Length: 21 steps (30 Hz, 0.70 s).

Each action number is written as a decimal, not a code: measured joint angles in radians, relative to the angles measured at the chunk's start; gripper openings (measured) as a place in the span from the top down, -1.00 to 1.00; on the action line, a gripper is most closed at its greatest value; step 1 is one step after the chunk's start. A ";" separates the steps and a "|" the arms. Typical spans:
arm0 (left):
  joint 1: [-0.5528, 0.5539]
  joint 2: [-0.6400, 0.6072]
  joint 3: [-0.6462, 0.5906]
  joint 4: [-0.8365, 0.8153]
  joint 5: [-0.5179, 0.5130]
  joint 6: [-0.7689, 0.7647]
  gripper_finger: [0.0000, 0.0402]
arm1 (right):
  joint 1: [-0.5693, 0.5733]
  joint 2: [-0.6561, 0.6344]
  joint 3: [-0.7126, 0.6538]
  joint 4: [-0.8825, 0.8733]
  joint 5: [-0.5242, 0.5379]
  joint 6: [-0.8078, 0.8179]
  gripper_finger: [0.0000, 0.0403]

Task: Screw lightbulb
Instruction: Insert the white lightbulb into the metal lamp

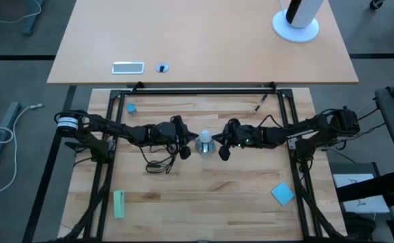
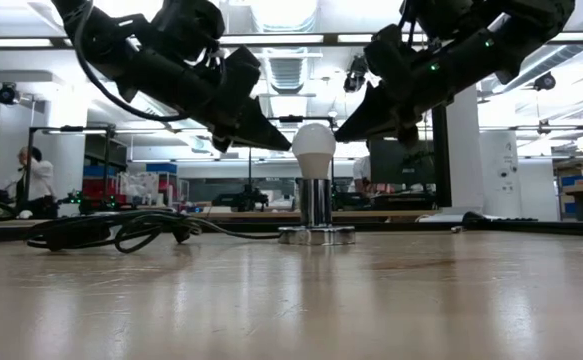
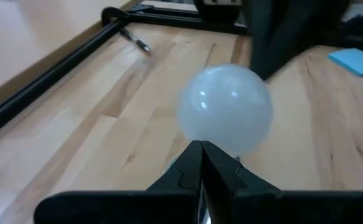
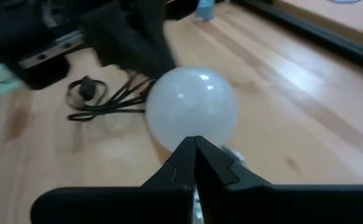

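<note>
**Two dark arms, wedge-tipped**

Both arms are black and jointed. The left arm (image 1: pixel 115 129) carries a white band near its base; the right arm (image 1: pixel 298 128) shows small green lights. Each gripper's fingers (image 3: pixel 201 163) taper to flat, matte-black wedges.

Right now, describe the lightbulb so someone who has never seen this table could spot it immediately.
Look at the middle of the wooden table, in the gap between the tips of the two dark arms. There a shiny silver socket stands upright, and the lightbulb sits on top of it. It is the only round, frosted white thing there; its neighbours are a black cord and blue and green pieces farther off.
</note>
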 joint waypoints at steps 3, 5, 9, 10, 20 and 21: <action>-0.001 0.000 0.001 0.009 -0.006 -0.006 1.00 | 0.008 0.000 0.000 0.002 -0.011 0.013 1.00; -0.001 0.000 0.001 0.006 -0.006 -0.014 1.00 | 0.009 0.000 0.000 0.001 -0.007 0.016 1.00; -0.004 -0.008 0.002 -0.036 -0.003 -0.034 1.00 | 0.009 -0.002 0.000 -0.025 0.004 0.027 1.00; -0.005 -0.011 0.002 -0.047 -0.002 -0.044 1.00 | 0.008 -0.002 0.000 -0.039 0.005 0.030 1.00; -0.007 -0.021 0.002 -0.028 0.150 -0.032 1.00 | -0.010 -0.008 0.000 -0.072 0.064 0.027 1.00; -0.006 -0.018 0.002 -0.022 0.135 -0.024 1.00 | -0.016 -0.008 0.000 -0.069 0.065 0.026 1.00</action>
